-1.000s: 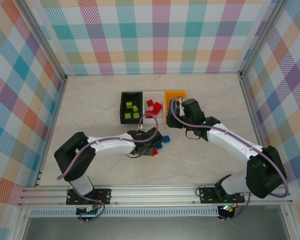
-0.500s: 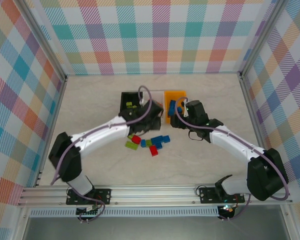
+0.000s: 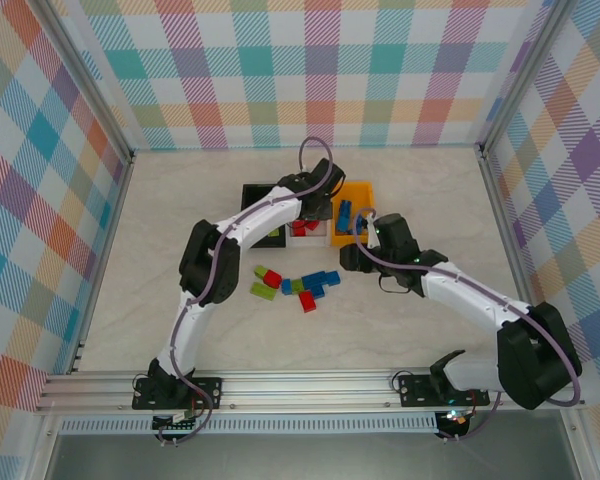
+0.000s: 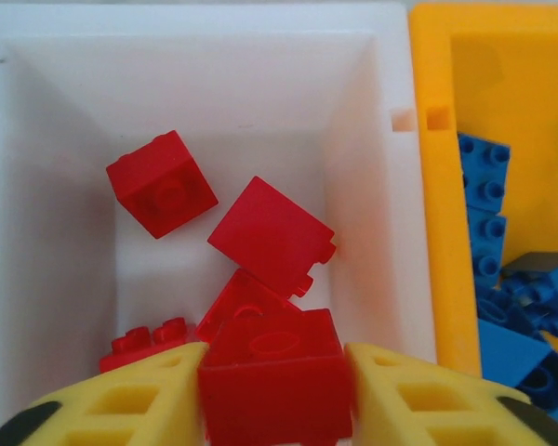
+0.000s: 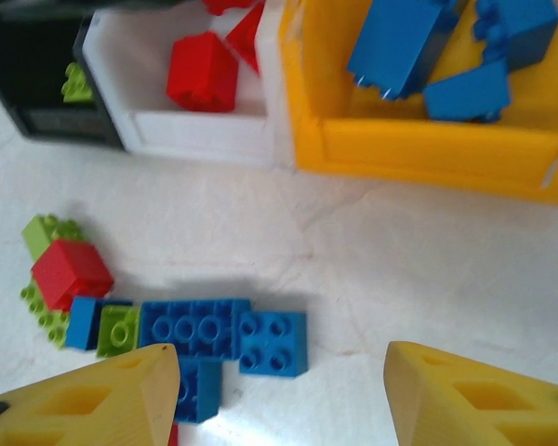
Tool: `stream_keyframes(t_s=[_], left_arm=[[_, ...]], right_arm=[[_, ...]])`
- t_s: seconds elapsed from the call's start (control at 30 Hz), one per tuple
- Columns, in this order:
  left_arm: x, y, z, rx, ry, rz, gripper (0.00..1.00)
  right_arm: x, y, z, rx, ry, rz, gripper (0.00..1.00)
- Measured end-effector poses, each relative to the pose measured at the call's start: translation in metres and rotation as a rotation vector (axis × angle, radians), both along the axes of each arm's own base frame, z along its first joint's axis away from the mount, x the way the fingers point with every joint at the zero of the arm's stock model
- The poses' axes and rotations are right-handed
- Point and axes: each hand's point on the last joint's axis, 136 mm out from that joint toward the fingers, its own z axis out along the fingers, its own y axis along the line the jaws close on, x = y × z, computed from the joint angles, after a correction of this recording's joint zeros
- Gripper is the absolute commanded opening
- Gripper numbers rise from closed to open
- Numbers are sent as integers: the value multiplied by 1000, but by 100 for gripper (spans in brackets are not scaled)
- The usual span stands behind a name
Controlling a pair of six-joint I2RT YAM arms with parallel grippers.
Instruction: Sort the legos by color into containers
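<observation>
Pinching one red brick (image 4: pixel 272 376), left tool (image 4: pixel 275 364) hangs over three bins (image 3: pixel 358 192); right tool (image 5: pixel 279 353) gapes.

Black bin (image 3: pixel 248 192), white bin (image 4: pixel 381 232) and orange bin (image 5: pixel 428 153) stand in a row, black at 9 o'clock, holding green, red and blue bricks. Loose mixed legos (image 3: pixel 298 284) cluster at their 6 o'clock. One red brick (image 4: pixel 272 367) sits between the left gripper (image 4: pixel 277 395) fingers over the white bin.

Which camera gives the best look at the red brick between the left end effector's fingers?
The left wrist view: the red brick sits large between the fingers, above the white bin. From the top external view the left end effector covers it; the right wrist view cuts off at that bin's near end.
</observation>
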Motion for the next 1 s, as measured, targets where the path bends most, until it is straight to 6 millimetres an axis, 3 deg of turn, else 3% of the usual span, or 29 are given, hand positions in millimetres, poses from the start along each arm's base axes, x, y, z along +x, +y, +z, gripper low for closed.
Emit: stream_keyframes(t_s=[0.17,0.27,0.37,0.47,0.6,0.67,0.8,1.0], left_arm=[[-2,-2,6,-19,9,0,80],[-13,1,20,-51,3,-4,100],[-38,13,47,-89,-23,-13,100],[-74,27,93,-152,-98,-32,100],[-124,60,133,-241,-194,-18,100],[-145,83,135,-262,-214,7,100],[-174,119,117,-247,-210,65,100],[-194,147,95,-208,-185,121,100]], right_arm=[[-40,32,-14,11,52,122,66],[-60,51,-25,4,87,187,67],[-76,68,-40,-14,121,240,67],[-89,79,-62,-65,158,273,68],[-93,93,-82,-137,176,290,67],[-92,99,-86,-161,174,293,66],[-90,108,-94,-206,171,288,64],[-84,114,-98,-307,151,268,53]])
